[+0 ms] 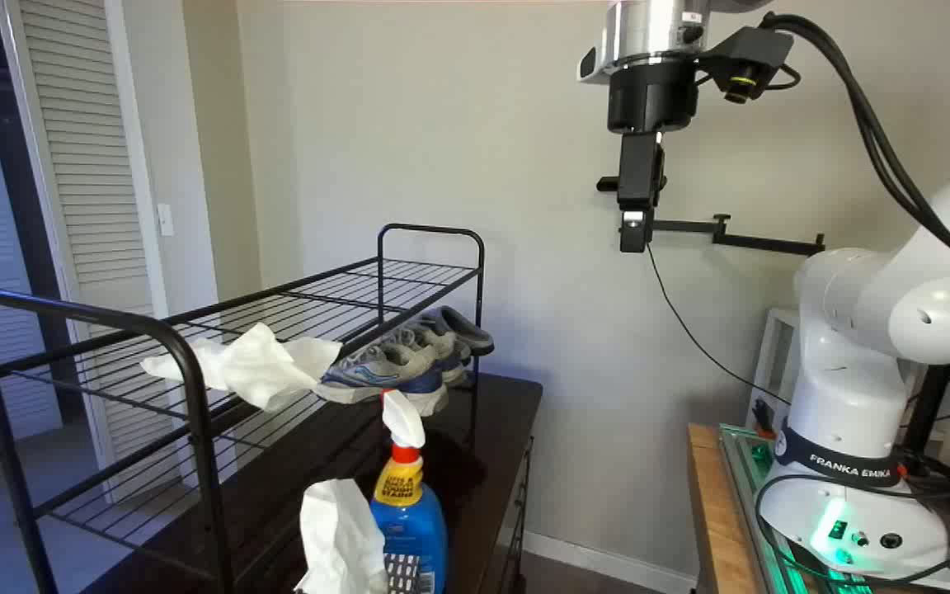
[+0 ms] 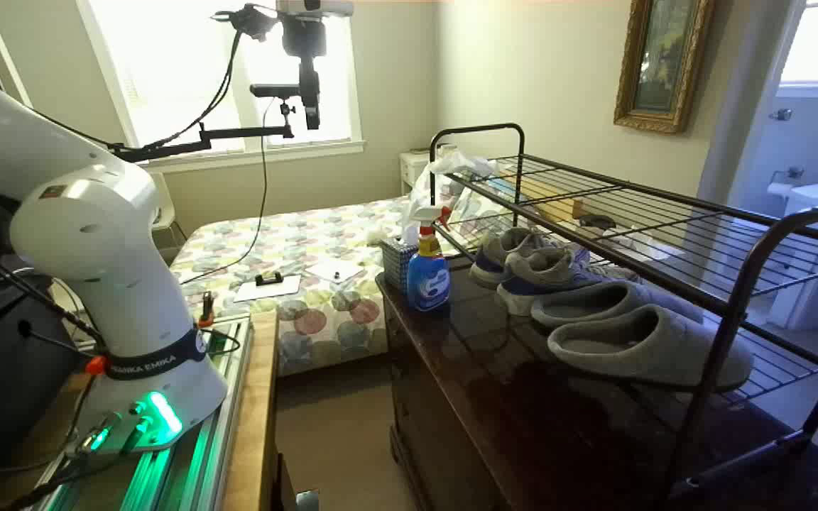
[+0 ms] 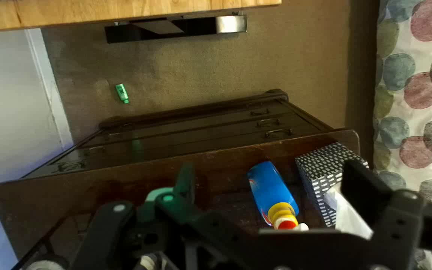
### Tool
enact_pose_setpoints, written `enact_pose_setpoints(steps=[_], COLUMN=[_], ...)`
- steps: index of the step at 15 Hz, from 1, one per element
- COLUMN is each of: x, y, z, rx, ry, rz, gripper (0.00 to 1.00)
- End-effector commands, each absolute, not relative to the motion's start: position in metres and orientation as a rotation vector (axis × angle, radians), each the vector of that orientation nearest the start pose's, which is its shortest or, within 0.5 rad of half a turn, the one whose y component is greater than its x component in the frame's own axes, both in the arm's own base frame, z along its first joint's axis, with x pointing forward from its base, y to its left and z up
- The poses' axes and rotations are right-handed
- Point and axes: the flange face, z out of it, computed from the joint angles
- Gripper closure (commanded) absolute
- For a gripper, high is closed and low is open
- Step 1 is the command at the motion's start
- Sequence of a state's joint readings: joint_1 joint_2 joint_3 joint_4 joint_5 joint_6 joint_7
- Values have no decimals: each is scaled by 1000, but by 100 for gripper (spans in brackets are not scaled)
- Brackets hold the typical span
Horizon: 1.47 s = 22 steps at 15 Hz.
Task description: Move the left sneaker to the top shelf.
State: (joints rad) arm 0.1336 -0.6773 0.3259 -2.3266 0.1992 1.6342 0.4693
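Left sneaker, sitting below the top shelf.
We see the gripper hanging high, well apart from it, spread wide.

Gripper: blurred, cut by bottom edge, wrist view.
Left sneaker: partly hidden by second sneaker in an exterior view.
Top shelf: clipped at right edge in an exterior view.
Green object: wrist view upper left, too small to identify.

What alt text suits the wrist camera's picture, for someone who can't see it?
The robot's open, empty tool fills the lower foreground. Behind it, a blue spray bottle and patterned tissue box sit on a dark dresser. A spotted bedspread appears at right.
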Motion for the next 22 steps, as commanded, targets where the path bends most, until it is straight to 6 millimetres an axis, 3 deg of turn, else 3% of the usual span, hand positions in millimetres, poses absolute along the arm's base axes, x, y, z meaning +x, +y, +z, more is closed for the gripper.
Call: enact_pose_setpoints(steps=[1, 7, 11, 15, 16, 17, 19, 22], x=[297, 329, 364, 393, 397, 387, 391, 389], y=[194, 195, 180, 164, 160, 160, 158, 159], z=[560, 542, 512, 476, 469, 480, 473, 476], rx=[-3157, -3106, -3109, -3222, -3269, -3215, -3222, -3216], ry=[156, 288, 448, 625, 659, 583, 592, 586], rz=[55, -121, -228, -287, -243, -247, -221, -233], gripper=[0, 0, 0, 0, 0, 0, 0, 0])
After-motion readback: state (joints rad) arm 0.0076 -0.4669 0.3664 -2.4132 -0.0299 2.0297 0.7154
